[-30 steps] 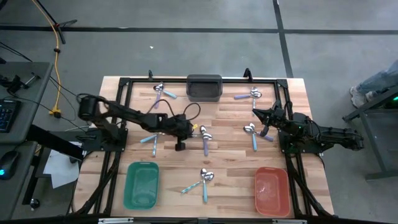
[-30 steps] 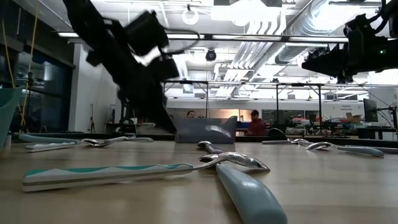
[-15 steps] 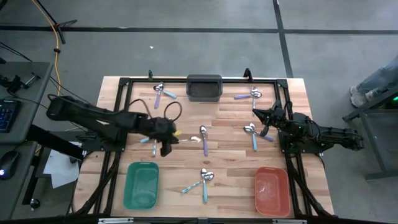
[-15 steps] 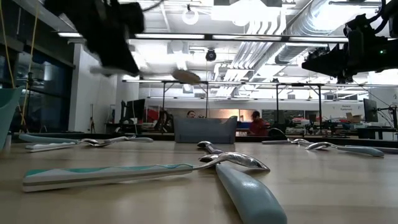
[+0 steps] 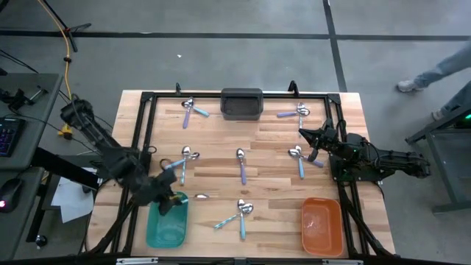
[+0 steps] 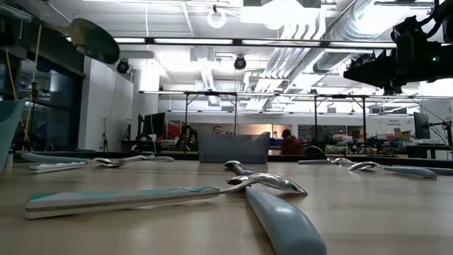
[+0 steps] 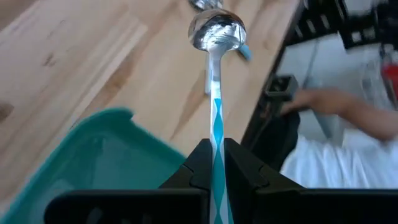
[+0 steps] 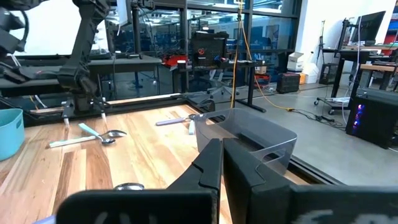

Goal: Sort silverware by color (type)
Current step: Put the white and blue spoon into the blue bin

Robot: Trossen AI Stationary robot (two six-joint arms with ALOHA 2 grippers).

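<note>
Now teal spoon (image 7: 216, 118) in left hand (image 7: 214, 163)

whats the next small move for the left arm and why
Probably lower a little and open the fingers: the left gripper holds a teal-striped spoon over the teal bin, so releasing should drop it in. The right gripper waits shut.

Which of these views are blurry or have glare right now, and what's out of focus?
Low view: the nearest spoon is soft, and ceiling lights glare. Left wrist view: the left hand holds a sharp teal-striped spoon by the green bin, while the area past the table edge is smeared. High view: evenly lit. Right wrist view: the right hand's fingers are out of focus, and the grey bin is clear.
</note>
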